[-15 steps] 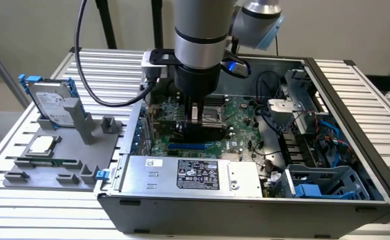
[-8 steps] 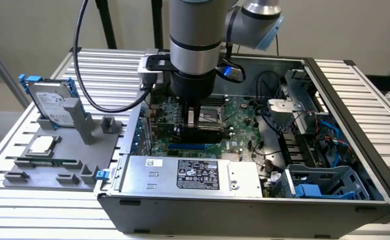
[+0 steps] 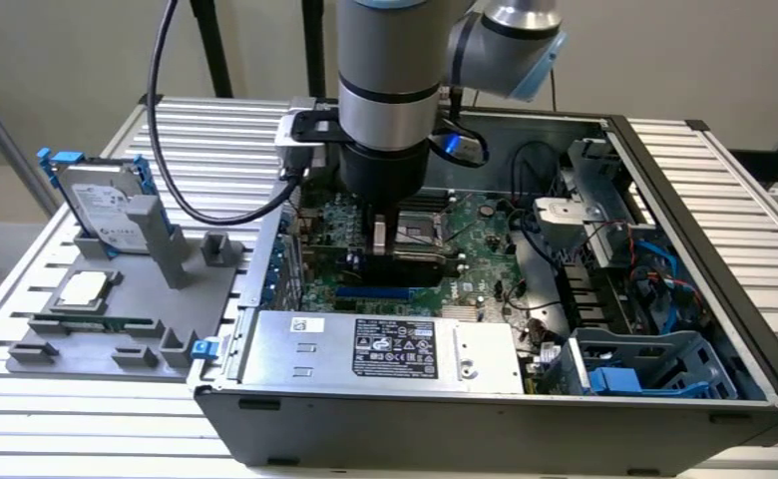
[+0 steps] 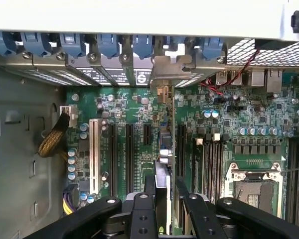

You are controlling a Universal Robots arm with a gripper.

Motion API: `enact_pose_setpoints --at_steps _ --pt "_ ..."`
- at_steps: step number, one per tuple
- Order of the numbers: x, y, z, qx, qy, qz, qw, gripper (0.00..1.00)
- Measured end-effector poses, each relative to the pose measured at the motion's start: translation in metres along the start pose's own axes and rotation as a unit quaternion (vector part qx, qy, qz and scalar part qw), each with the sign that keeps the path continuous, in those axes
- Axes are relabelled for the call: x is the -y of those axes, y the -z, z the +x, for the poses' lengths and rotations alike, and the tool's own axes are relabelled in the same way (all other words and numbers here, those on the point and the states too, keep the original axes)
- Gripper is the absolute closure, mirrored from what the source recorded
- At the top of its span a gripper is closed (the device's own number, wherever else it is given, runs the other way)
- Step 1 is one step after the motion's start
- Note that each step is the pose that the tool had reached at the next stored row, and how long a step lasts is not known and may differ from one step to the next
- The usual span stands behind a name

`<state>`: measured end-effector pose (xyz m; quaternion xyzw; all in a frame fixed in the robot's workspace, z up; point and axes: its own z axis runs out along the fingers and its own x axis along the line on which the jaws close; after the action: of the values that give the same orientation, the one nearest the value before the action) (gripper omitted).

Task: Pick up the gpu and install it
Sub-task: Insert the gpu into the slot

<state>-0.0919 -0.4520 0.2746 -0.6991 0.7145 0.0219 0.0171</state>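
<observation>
So I've got the gpu (image 4: 164, 164) pinched edge-on in my gripper (image 4: 164, 209), down inside the PC case (image 3: 708, 289) over the motherboard (image 4: 129, 129). Its bracket sits by the rear slots. Can't tell if it's fully seated though.

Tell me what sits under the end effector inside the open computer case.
The end effector grips the gpu, standing on edge over the green motherboard and its slots. Whether the card's bottom edge is seated is covered by card and fingers.
</observation>
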Motion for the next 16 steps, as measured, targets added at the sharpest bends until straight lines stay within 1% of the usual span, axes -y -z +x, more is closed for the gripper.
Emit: enact_pose_setpoints --at_steps 4,10,16 --pt "-0.0022 -0.0018 -0.0001 -0.0001 -0.004 0.0002 1.0000 1.00" --pt "-0.0024 -0.0022 -0.0001 0.0000 -0.004 0.0003 1.0000 1.00" --pt "-0.0034 -0.0050 0.0000 0.0000 -0.005 0.0001 1.0000 1.00"
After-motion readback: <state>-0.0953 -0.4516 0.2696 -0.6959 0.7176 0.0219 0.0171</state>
